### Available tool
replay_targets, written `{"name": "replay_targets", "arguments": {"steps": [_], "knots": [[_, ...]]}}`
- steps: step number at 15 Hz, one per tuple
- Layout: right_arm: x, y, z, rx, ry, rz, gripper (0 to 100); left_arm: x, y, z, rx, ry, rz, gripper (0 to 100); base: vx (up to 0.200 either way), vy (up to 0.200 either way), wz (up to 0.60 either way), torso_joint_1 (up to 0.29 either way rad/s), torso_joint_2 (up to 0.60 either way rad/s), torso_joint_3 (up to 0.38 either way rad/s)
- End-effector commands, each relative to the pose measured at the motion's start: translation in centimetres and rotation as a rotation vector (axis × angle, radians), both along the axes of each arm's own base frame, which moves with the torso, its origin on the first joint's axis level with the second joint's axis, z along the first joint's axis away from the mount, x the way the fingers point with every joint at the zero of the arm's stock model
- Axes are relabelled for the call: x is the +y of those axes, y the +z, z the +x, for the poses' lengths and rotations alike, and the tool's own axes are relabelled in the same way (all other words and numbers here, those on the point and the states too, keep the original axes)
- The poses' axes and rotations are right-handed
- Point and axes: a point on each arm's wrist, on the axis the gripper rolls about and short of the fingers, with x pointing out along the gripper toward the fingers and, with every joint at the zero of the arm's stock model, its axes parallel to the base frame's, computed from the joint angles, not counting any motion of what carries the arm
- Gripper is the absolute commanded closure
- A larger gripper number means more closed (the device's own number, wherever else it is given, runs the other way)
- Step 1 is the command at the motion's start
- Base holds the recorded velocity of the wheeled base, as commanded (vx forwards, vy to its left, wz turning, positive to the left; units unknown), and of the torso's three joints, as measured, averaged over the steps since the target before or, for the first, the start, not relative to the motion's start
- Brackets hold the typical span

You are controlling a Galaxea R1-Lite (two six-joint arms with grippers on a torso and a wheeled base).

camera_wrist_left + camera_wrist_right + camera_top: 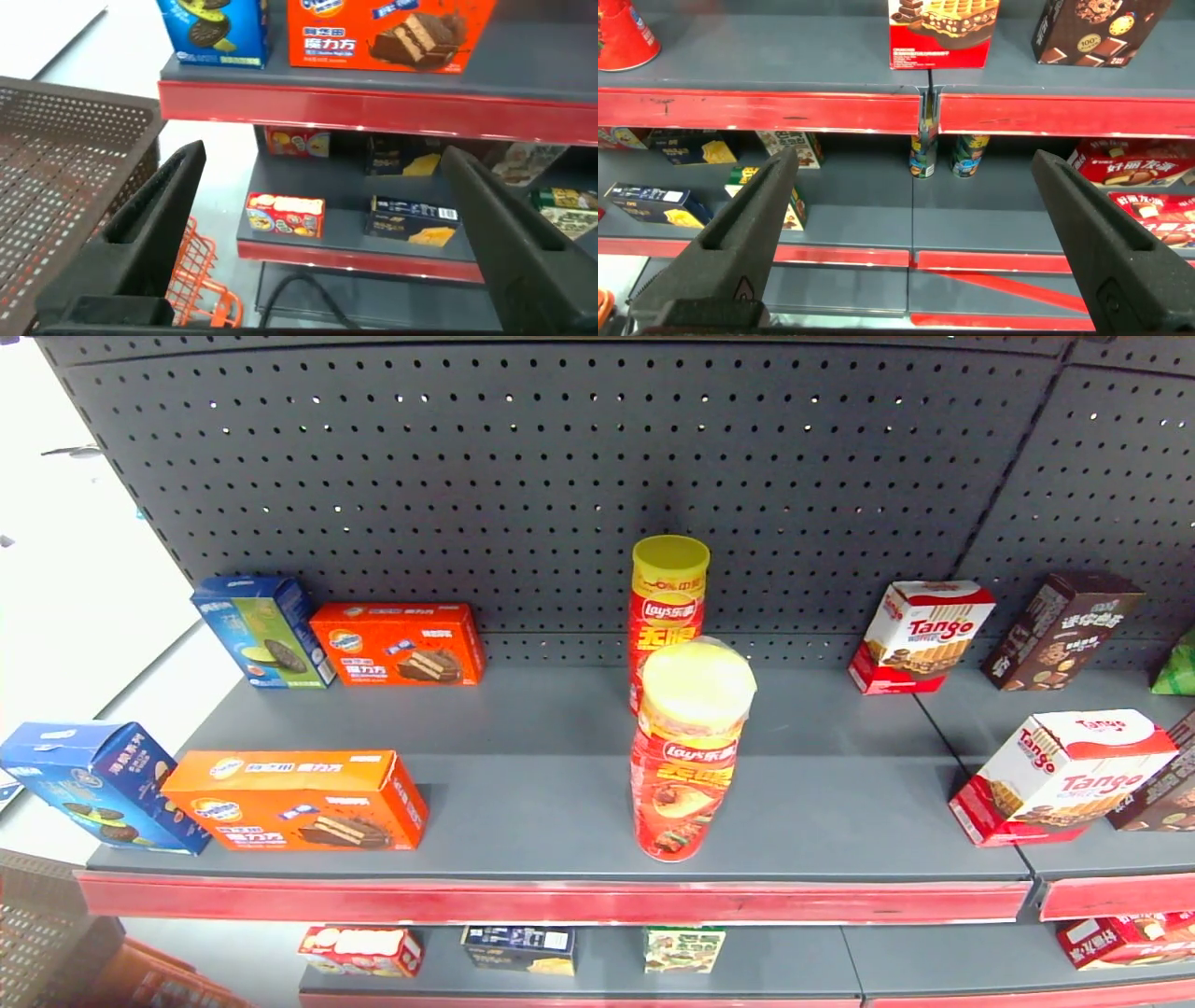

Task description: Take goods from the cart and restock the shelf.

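Between picks I reckon: shelf [560, 803] spans mid-frame with a chip can [691, 747] dead centre, cart [42, 919] in the lower left corner (can't see inside), left gripper [322, 157] and right gripper [915, 161] both wide open and empty, so next up is probably a reach into the cart.

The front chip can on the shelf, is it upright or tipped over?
Upright: the front chip can stands on its base on the shelf.

Open shelf [532, 803] room flanking chip cans [686, 784]
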Motion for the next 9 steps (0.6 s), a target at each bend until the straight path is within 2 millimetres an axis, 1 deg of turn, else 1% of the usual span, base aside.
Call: {"name": "replay_targets", "arguments": {"steps": [1,5,9], "knots": [[0.00,0.00,0.00,0.000,0.001,0.000,0,-0.03,0.01,0.00,-0.001,-0.012,0.001,0,0.000,0.000,0.00,0.000,0.00,0.000],[0.00,0.00,0.00,0.000,0.002,0.000,0,-0.17,-0.01,0.01,0.002,-0.076,0.030,0,0.000,0.000,0.00,0.000,0.00,0.000],[0.00,0.00,0.00,0.000,0.002,0.000,0,-0.19,-0.02,0.01,0.005,-0.087,0.053,0,0.000,0.000,0.00,0.000,0.00,0.000]]}}
